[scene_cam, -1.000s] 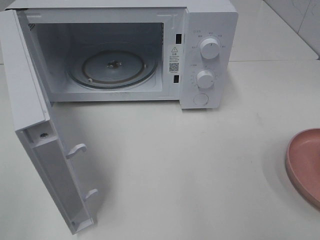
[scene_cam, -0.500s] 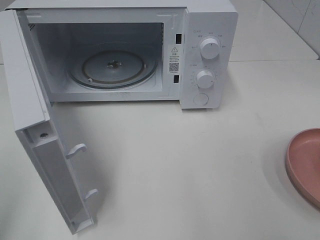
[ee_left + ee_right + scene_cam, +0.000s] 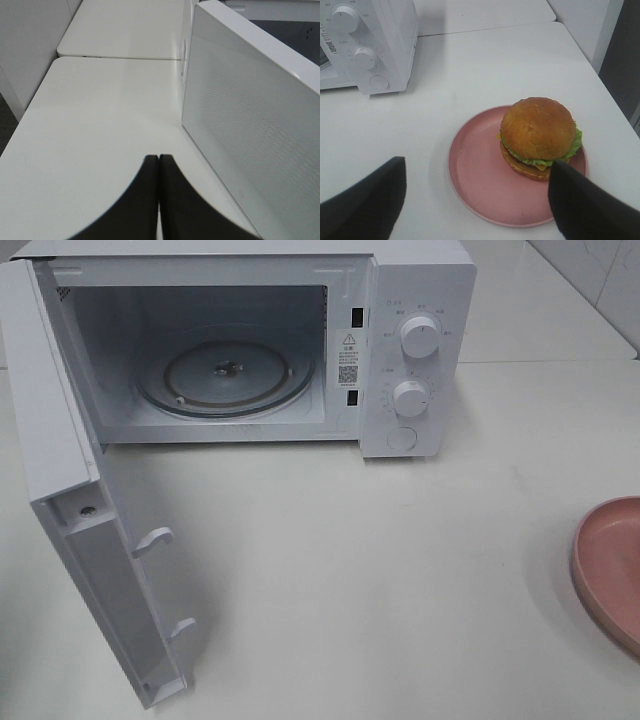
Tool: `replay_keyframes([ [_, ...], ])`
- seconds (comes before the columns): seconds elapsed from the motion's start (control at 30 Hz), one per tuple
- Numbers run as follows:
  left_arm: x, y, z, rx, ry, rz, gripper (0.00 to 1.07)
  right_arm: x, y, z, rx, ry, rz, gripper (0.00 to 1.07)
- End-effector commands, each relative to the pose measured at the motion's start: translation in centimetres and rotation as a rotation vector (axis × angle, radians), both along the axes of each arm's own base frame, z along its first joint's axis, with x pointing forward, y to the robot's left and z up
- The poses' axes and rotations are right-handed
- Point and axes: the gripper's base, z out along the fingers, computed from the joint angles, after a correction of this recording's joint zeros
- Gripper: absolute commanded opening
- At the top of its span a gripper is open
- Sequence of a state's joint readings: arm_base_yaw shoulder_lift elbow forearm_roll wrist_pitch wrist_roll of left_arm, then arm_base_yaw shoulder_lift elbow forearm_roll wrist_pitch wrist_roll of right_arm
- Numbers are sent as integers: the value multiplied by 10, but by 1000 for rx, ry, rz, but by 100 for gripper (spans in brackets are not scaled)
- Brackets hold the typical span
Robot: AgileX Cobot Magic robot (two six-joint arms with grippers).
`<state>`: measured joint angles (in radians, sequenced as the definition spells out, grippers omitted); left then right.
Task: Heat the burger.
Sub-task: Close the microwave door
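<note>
Right tool [image 3: 475, 200] open, burger [image 3: 538, 136] (tip-clipped)

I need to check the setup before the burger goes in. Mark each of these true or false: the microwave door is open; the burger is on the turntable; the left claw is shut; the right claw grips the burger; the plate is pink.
1. The microwave door is open. True.
2. The burger is on the turntable. False: it sits on the plate, and the turntable is bare.
3. The left claw is shut. True, and it holds nothing.
4. The right claw grips the burger. False: it is open, apart from the burger.
5. The plate is pink. True.
</note>
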<state>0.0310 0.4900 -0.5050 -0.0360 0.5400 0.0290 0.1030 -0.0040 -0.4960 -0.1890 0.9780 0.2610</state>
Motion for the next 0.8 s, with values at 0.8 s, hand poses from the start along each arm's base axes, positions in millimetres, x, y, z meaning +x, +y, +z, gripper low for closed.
replay_keyframes([
  [0.8, 40, 3, -72, 1, -279, 23, 0, -4, -1, 0, -6, -30, -5, 76],
])
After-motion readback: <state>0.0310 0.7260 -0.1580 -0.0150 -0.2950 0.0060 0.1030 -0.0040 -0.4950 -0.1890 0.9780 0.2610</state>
